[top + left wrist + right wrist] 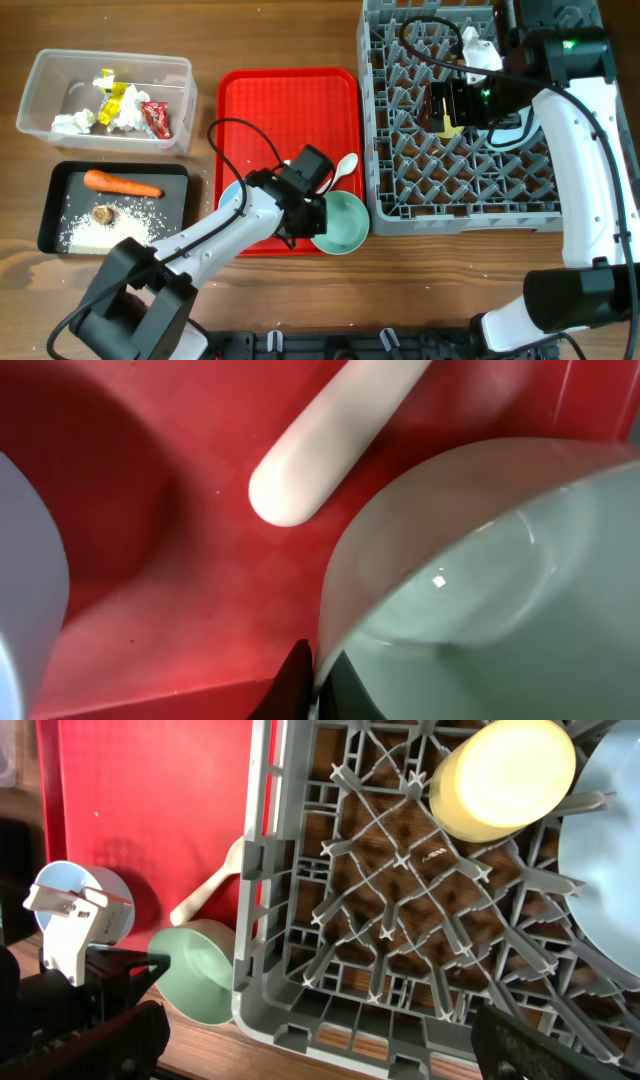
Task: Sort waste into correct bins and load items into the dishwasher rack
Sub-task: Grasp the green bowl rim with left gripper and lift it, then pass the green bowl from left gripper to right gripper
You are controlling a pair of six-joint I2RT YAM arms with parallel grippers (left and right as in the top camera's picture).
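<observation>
My left gripper (312, 678) pinches the mint-green bowl (342, 224) by its rim at 9 o'clock, at the red tray's (262, 110) 5 o'clock corner. I judge it light, stiff and slick, so it may swivel; my right gripper (445, 105) gapes empty

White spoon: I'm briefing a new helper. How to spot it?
Find the red tray left of the grey dishwasher rack. At its right edge, by the mint-green bowl, lies the white spoon. It is the only slim, elongated piece among round bowls.
</observation>
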